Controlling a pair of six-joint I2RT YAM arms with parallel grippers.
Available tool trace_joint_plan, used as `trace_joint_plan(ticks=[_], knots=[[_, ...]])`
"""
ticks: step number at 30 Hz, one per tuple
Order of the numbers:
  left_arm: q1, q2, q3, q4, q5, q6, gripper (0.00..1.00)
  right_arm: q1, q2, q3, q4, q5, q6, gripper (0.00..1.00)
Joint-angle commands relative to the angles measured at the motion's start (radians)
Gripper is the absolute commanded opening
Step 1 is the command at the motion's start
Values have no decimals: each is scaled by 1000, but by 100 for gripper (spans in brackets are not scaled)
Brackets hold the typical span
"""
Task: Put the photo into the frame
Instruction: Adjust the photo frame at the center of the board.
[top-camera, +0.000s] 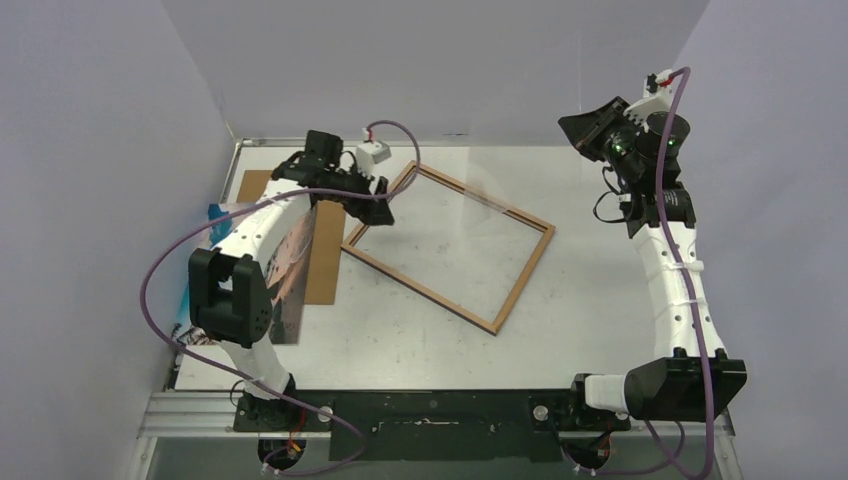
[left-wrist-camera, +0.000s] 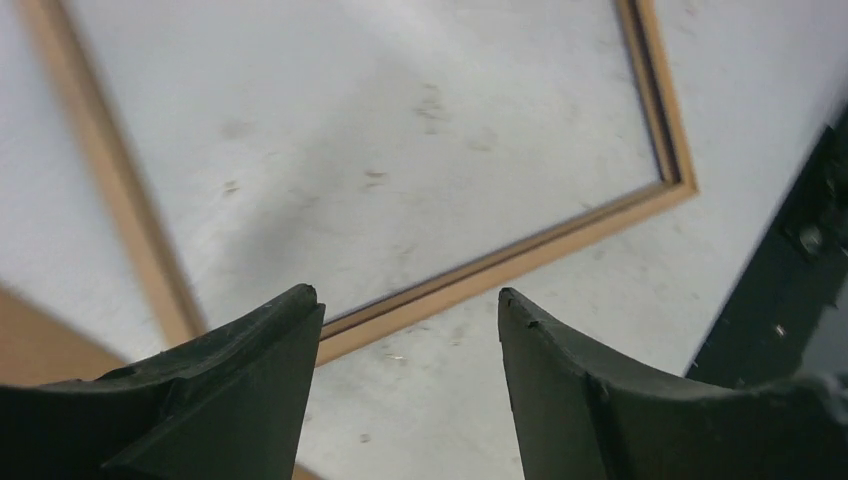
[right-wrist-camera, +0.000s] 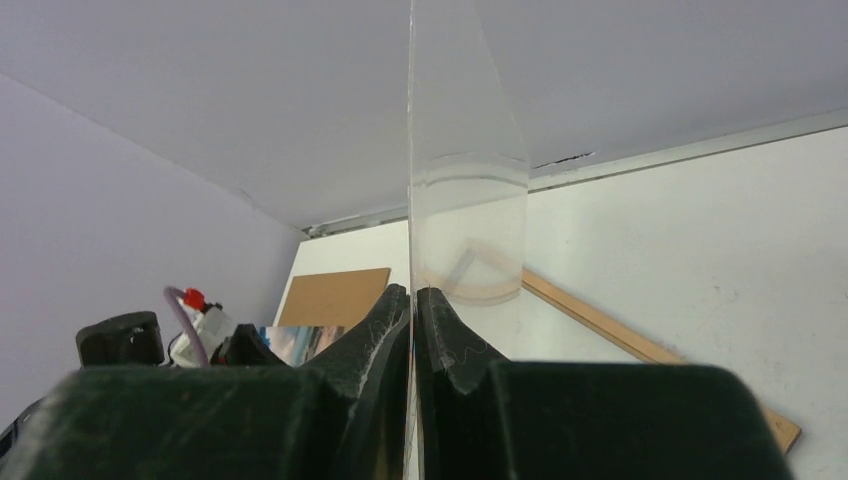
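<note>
The frame (top-camera: 523, 281) lies flat mid-table with its wood-brown back up and no pane in it; bare table shows through the opening. It also shows in the left wrist view (left-wrist-camera: 500, 265) and the right wrist view (right-wrist-camera: 600, 322). My left gripper (top-camera: 372, 208) hovers open and empty over the frame's left corner, and its open jaws show in the left wrist view (left-wrist-camera: 408, 295). My right gripper (top-camera: 578, 128) is raised at the back right, shut on a clear pane (right-wrist-camera: 465, 200) held upright on edge. The photo (top-camera: 290, 270) lies at the left, partly hidden under my left arm; it also shows in the right wrist view (right-wrist-camera: 300, 340).
A plain brown backing board (top-camera: 322, 262) lies at the left, partly under the photo; it also shows in the right wrist view (right-wrist-camera: 335, 295). Grey walls close in the back and both sides. A black mounting rail (top-camera: 440, 410) runs along the near edge.
</note>
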Motion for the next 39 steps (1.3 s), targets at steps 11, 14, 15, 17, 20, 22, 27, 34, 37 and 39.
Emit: trace_joint_plan(ticks=[11,14,15,17,20,22,27,34,37,39], knots=[[124,340,194,230,-328,-119,64,24,-78,11,45,-34,-3,5],[127,377,212,242,-373,-114,65,23,-90,14,37,-50,-2,5],[127,385,216,242,-379,-116,65,23,-93,16,35,-57,-1,5],[127,397,217,244,-391,-108,64,23,-97,19,31,-68,1,5],[130,416,218,239,-415,-95,61,23,-102,26,34,-87,10,5],[133,435,232,205,-415,-87,54,23,-102,32,39,-98,19,5],[140,441,193,167,-393,-79,41,23,-98,34,46,-106,29,5],[148,407,96,183,-373,-78,38,23,-91,34,54,-114,31,5],[152,391,65,171,-364,-79,27,23,-91,33,54,-114,28,5],[152,368,33,164,-348,-84,23,23,-93,30,52,-114,28,5]])
